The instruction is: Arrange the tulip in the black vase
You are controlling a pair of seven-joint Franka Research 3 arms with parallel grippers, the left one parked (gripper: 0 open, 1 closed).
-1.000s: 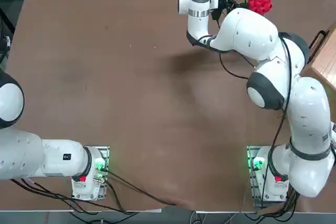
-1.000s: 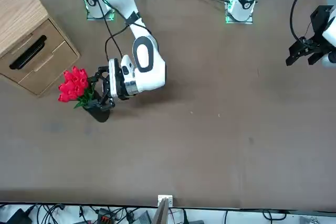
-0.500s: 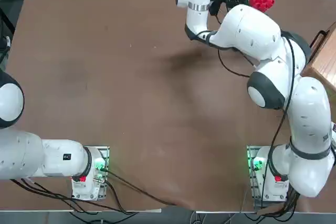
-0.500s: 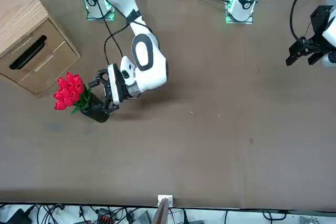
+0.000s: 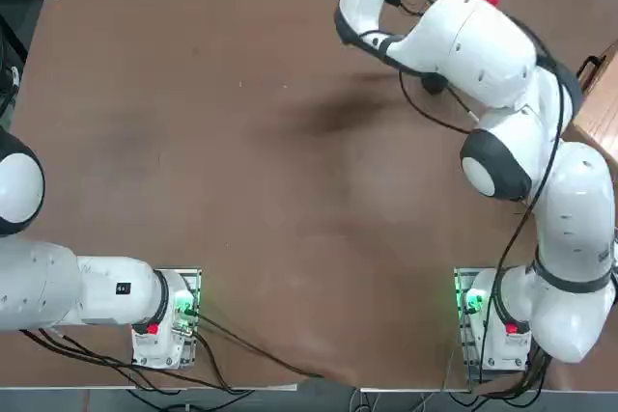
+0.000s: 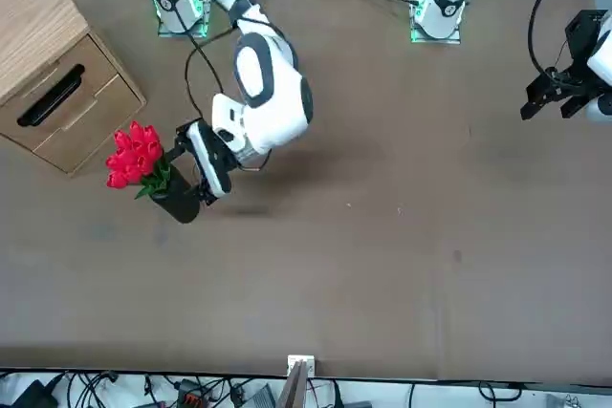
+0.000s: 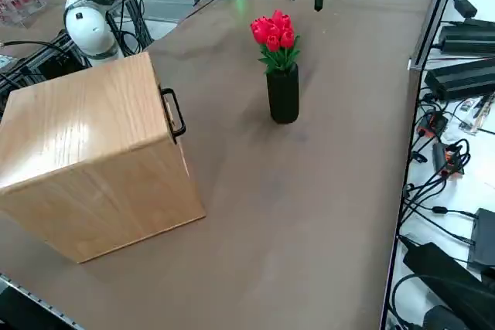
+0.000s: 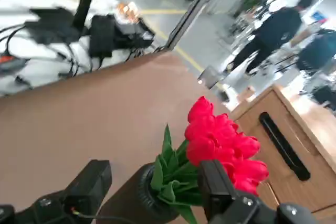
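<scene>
Room behind the desk (image 7: 294,214): pale floor with yellow lines, and at least one person (image 8: 275,32) in dark clothing, upright, seen from the wrist. Desktop brown and smooth. Wooden cabinet (image 7: 100,152) on it, at the robot's right; black handle (image 6: 51,96) on its drawer front.

Tulip bunch (image 7: 276,40) is in the mouth of the black vase (image 7: 283,94), heads and leaves above the rim. Its long axis runs upright, in line with the vase; the red buds point up and fan slightly outward over the green leaves. Lower stems hidden inside the vase. Vase stands upright on the desk, near the cabinet but apart from it.

Count: one bunch, one vase, one cabinet, one handle in sight. Buds several, packed too closely for a sure tally; leaves several, overlapping.

Right tool (image 8: 155,174) at the vase, high over the desk. Its two fingers (image 8: 97,179) are spread wide; from the wrist, the vase shows between them, pinched by neither. Neither finger touches the vase wall.
</scene>
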